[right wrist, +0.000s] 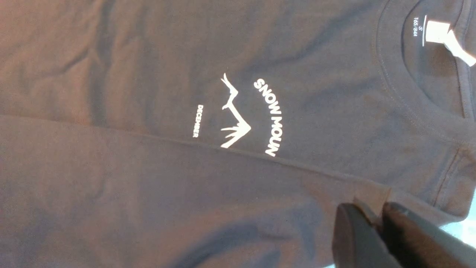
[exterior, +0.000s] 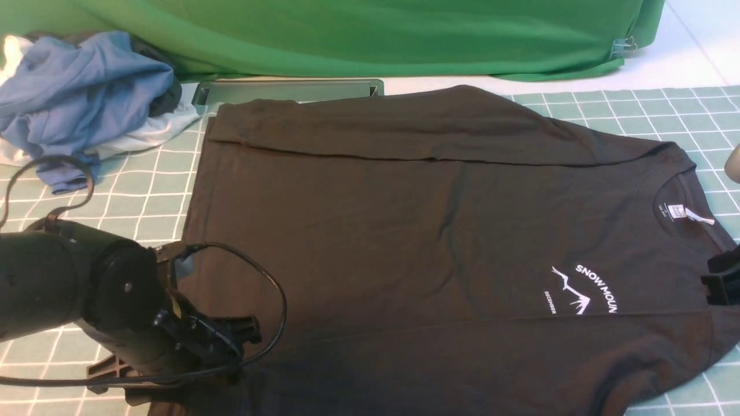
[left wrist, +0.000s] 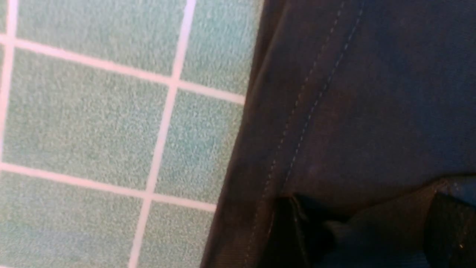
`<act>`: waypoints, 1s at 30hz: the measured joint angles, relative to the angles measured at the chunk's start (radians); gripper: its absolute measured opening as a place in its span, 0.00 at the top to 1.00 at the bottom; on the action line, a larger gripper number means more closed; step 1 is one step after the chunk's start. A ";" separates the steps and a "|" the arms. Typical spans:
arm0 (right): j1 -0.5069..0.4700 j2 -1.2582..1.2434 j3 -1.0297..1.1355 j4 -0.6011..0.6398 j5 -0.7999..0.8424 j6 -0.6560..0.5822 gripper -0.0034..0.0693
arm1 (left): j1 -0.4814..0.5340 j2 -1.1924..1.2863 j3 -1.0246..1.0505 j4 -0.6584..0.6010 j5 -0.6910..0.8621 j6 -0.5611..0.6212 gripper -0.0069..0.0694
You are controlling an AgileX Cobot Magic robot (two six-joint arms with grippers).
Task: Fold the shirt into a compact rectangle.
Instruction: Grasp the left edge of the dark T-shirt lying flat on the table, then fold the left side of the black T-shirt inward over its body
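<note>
The black shirt (exterior: pixel 439 219) lies sideways on the green grid mat, collar and white neck label (exterior: pixel 688 215) to the right. Its far side and near side are each folded inward, and the near fold's edge cuts across the white mountain print (exterior: pixel 578 289). My left gripper (exterior: pixel 243 341) sits low over the hem corner at the near left. In the left wrist view its gripper (left wrist: pixel 372 230) has dark fingers (left wrist: pixel 297 230) spread apart, with shirt cloth (left wrist: pixel 372 111) bunched between them. My right gripper (exterior: pixel 722 283) is at the shoulder by the collar. There, close up, this gripper (right wrist: pixel 377 216) pinches a small tuck of the shirt (right wrist: pixel 238 193).
A heap of blue and white garments (exterior: pixel 87 98) lies at the far left. A dark flat tray (exterior: pixel 289 91) lies behind the shirt, in front of the green backdrop cloth (exterior: pixel 370 34). The left arm's cable (exterior: pixel 277 300) loops over the shirt's hem end.
</note>
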 joint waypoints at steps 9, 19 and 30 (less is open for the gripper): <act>0.000 0.000 0.000 0.005 0.000 0.004 0.77 | 0.000 0.014 -0.009 -0.041 0.006 0.024 0.66; 0.000 0.000 0.000 0.047 0.001 0.004 0.75 | 0.000 -0.099 -0.066 -0.084 0.125 0.056 0.87; 0.000 0.000 0.000 0.050 0.002 0.004 0.72 | 0.102 -0.088 -0.389 -0.013 0.133 0.034 0.87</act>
